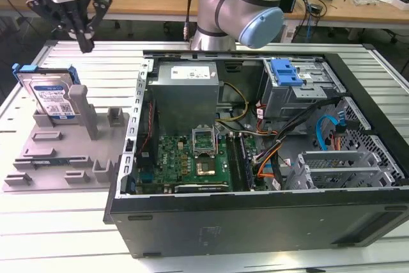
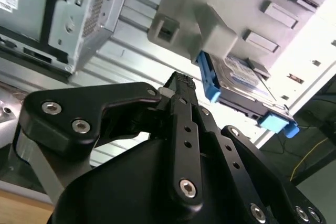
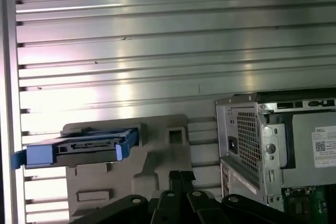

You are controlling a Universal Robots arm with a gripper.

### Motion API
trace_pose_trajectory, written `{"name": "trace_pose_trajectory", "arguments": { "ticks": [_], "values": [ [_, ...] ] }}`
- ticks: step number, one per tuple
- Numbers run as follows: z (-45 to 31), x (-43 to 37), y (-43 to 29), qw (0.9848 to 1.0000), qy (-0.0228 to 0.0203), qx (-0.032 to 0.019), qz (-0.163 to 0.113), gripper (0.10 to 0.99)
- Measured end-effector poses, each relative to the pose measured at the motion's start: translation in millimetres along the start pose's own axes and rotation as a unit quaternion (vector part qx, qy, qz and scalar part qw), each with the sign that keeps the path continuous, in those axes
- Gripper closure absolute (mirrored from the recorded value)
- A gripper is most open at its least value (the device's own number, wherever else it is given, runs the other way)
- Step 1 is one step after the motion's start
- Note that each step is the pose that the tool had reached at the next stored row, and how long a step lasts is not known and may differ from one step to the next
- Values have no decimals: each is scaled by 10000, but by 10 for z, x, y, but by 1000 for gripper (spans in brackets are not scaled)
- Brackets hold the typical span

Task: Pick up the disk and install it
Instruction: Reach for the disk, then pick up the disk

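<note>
disk (image 1: 51, 97): lower end hidden by holder (image 1: 57, 158) | arm (image 1: 246, 11): top cropped

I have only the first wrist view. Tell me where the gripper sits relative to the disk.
Observer: In the exterior view the gripper hangs above the disk, slightly toward the exterior view's right, apart from it.
Operator: Describe how the disk stands.
Observer: It stands on edge, tilted back, in the gray fixture, with its label facing the exterior camera.
Operator: Report the drive bay.
Observer: Inside the open computer case, a blue-topped bay sits at the exterior view's right of the power supply.
</note>
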State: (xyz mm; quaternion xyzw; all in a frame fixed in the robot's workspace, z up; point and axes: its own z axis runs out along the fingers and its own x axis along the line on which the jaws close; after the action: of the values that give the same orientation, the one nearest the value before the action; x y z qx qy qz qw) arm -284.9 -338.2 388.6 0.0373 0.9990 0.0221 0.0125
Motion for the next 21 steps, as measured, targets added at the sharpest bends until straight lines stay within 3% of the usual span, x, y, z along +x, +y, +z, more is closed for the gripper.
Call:
{"name": "trace_pose_trajectory", "arguments": {
  "ticks": [5,8,11,12,21],
  "values": [
    [9,264,115,10000,1,0,1,980],
    [18,491,184,10000,16,1,1,980],
    [23,622,217,10000,25,2,2,980],
    [24,653,228,10000,26,2,1,980],
    [24,656,230,10000,27,2,-10,980]
  ]
}}
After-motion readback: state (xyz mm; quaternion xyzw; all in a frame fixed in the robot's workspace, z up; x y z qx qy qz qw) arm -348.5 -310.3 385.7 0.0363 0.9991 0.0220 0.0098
